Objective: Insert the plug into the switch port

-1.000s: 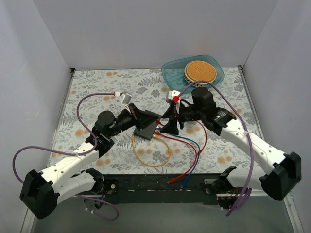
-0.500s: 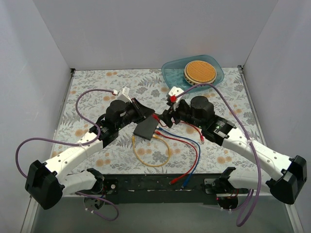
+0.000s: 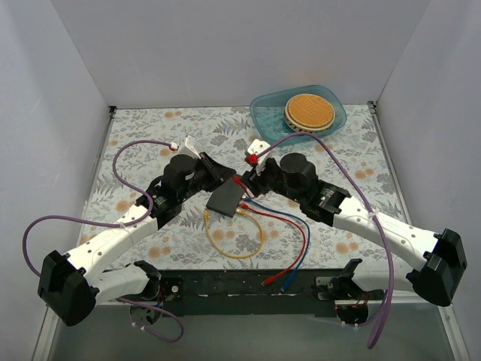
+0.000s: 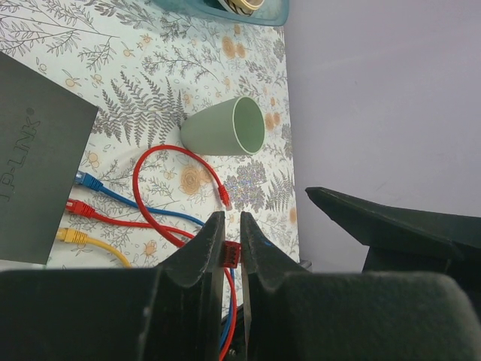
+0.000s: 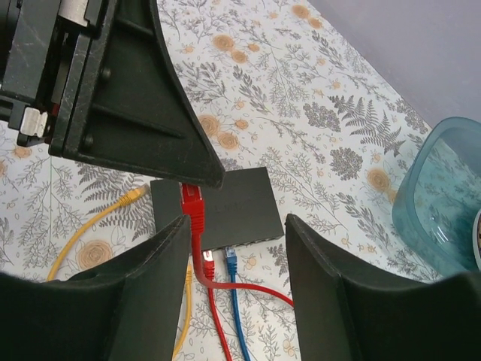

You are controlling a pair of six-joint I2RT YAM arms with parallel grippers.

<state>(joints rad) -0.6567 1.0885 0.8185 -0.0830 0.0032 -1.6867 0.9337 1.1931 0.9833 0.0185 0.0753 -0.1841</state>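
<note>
The switch box (image 5: 234,197) looks matt black, the plug (image 5: 192,204) smooth red plastic, the cup (image 4: 216,129) matt green.

A robot lab cell is shown: a table (image 3: 143,128) is enclosed by plain white walls (image 3: 225,53), and a left arm (image 3: 120,237) and right arm (image 3: 376,226) are bolted to a black rail (image 3: 225,289).

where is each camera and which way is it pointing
top external: above and behind the bases, looking down on the table; left arm and right arm show.
left wrist: on the left arm, facing past shut left fingers gripping the red plug toward a green cup.
right wrist: on the right arm, facing down between open right fingers at the black box.
shared: all three see the box and plug.
</note>
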